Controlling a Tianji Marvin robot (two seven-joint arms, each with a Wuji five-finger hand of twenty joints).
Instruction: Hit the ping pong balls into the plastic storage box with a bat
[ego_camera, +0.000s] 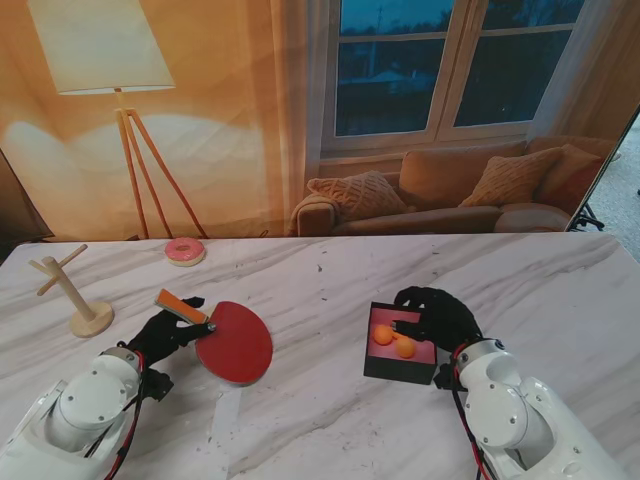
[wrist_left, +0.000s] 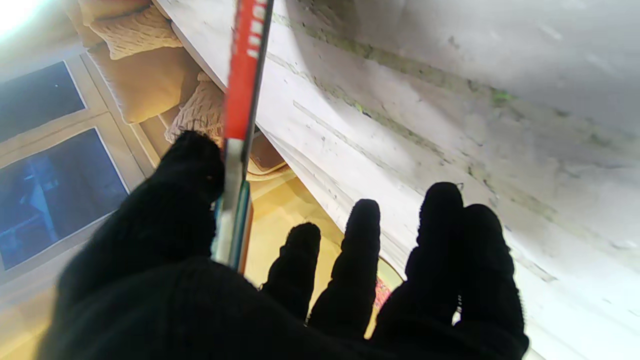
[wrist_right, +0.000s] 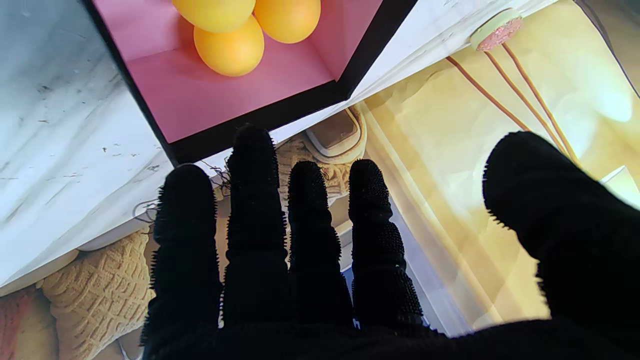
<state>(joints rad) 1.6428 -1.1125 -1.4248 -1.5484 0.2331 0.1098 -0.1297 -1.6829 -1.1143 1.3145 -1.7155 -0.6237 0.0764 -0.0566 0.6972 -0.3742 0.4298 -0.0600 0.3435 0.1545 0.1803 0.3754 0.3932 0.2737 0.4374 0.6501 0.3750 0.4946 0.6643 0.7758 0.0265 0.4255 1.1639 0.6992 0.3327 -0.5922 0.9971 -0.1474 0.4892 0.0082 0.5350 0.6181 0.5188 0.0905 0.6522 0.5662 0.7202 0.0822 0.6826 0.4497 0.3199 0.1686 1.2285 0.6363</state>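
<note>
Left hand (ego_camera: 160, 335) is gripping the bat (ego_camera: 232, 342) by its handle, thumb pressed against one side; in the left wrist view the bat (wrist_left: 243, 75) is showing edge-on beside the thumb while the other fingers (wrist_left: 363, 260) are stretching out past it. The red blade is lying low over the marble tabletop (ego_camera: 320, 420), left of centre, handle pointing away from me and to the left.

Box (ego_camera: 402, 345), black outside and pink inside, is sitting right of centre, well apart from the bat. Balls (ego_camera: 393, 340) are resting inside it: two orange ones are visible from the stand, three in the right wrist view (wrist_right: 235, 40), clustered and touching.

Right hand (ego_camera: 438, 317) is hovering at the far right edge of the box, fingers (wrist_right: 255, 225) spread and grasping nothing; whether it is touching the rim cannot be told.

A wooden rack (ego_camera: 75, 295) is standing at the far left, and a pink donut (ego_camera: 185, 251) is lying near the far edge.
</note>
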